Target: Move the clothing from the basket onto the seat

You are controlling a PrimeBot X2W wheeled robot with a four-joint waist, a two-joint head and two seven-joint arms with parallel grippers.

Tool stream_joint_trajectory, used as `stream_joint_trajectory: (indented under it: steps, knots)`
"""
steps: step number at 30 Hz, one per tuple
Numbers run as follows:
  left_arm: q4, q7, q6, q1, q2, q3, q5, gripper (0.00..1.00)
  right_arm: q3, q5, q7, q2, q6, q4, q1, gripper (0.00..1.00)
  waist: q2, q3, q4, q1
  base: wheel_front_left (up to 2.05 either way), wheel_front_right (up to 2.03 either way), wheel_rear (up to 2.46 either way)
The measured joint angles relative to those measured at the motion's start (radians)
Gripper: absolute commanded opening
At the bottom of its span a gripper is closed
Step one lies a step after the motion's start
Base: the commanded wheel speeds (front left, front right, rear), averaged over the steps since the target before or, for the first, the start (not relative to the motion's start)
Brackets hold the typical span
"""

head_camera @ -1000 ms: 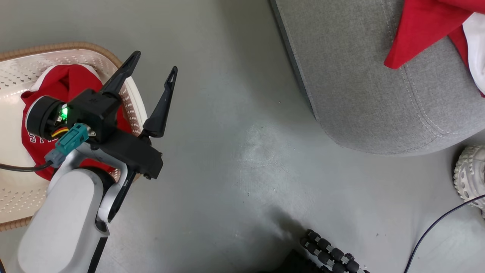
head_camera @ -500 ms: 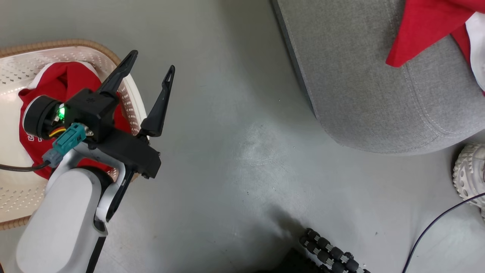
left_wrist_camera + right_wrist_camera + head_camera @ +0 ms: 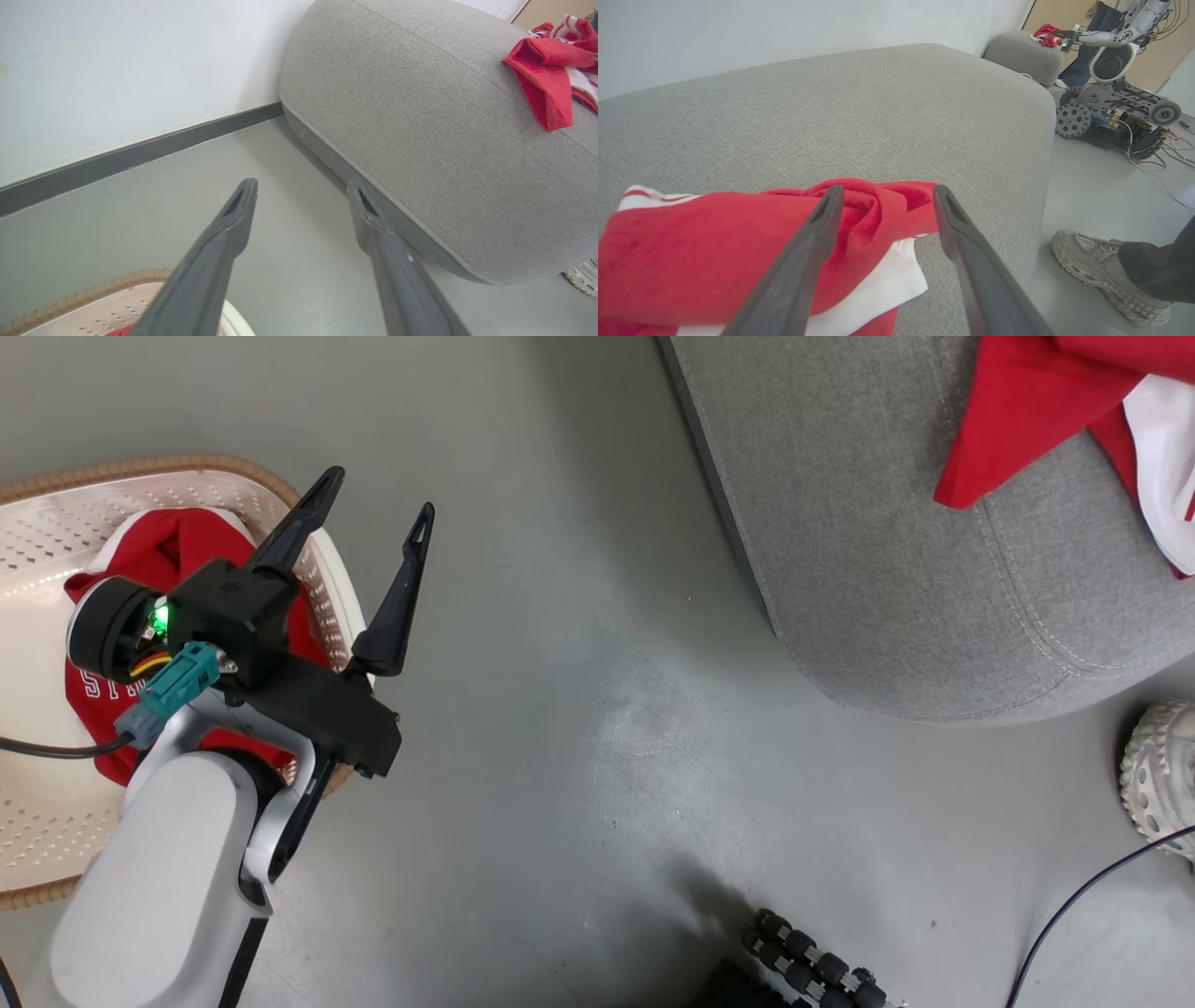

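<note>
A red garment with white lettering (image 3: 201,537) lies in the cream perforated basket (image 3: 187,462) at the left. Above the basket's right rim hangs my left gripper (image 3: 379,493), open and empty, also seen in the left wrist view (image 3: 301,186). The grey seat (image 3: 887,551) fills the upper right, and a red garment with white panels (image 3: 1027,401) lies on it. In the right wrist view my right gripper (image 3: 887,191) is open just above that garment (image 3: 691,261), with its fingers spread to either side of a red fold on the seat (image 3: 878,107).
A person's pale shoe (image 3: 1158,775) stands on the grey floor by the seat's near corner, also (image 3: 1101,275). A dark cable (image 3: 1074,905) runs past it. Black rollers (image 3: 812,971) sit at the bottom edge. Another wheeled robot (image 3: 1115,93) stands far off.
The head view has shifted slightly. The red and white garment on the seat has sagged a little, with more of its white panel showing. My left arm keeps its pose.
</note>
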Motion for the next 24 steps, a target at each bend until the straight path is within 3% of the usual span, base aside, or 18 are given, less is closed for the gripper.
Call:
stream_joint_trajectory:
  steps: [10, 24]
  knots:
    - [0.033, -0.027, 0.000, 0.000, -0.021, -0.003, -0.004, 1.00, 0.032, -0.036, -0.001, 0.041, 0.002, -0.025, 0.023, 1.00, 0.0000, -0.038, -0.001, 0.0000, 0.00, 0.00, 0.00]
    - [0.111, -0.079, 0.000, 0.000, -0.080, -0.012, -0.036, 1.00, 0.080, -0.116, -0.006, -0.001, 0.036, -0.110, 0.021, 1.00, 0.0000, -0.129, 0.023, -0.0001, 0.00, 0.00, 0.00]
